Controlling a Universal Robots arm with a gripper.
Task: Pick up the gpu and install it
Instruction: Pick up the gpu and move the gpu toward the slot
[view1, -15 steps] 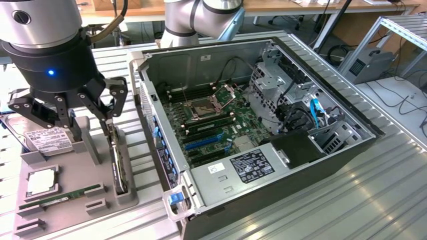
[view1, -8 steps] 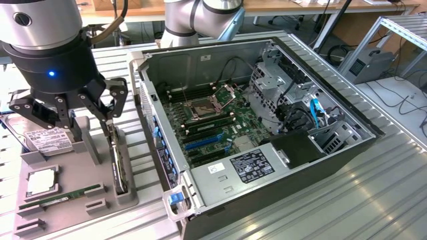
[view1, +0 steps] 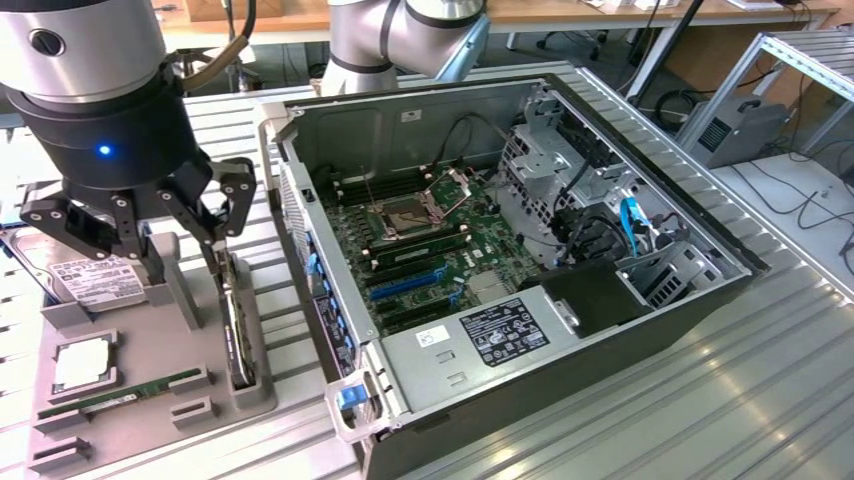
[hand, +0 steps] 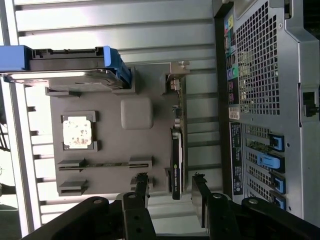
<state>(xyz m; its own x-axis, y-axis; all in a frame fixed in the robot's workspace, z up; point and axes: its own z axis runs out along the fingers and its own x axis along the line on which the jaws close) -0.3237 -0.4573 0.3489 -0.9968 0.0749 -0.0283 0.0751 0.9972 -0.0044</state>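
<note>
We've got the gripper (view1: 174, 250) hanging at the left of the exterior view, jaws spread wide with nothing between them, just above the gpu (view1: 238, 335), which stands on edge in its slot of the grey tray (view1: 154, 335) at lower left. By our reckoning nothing is done yet. The card is neither grasped nor lifted, and the blue slots (view1: 400, 287) inside the open computer case (view1: 400, 130) at centre sit bare.
</note>
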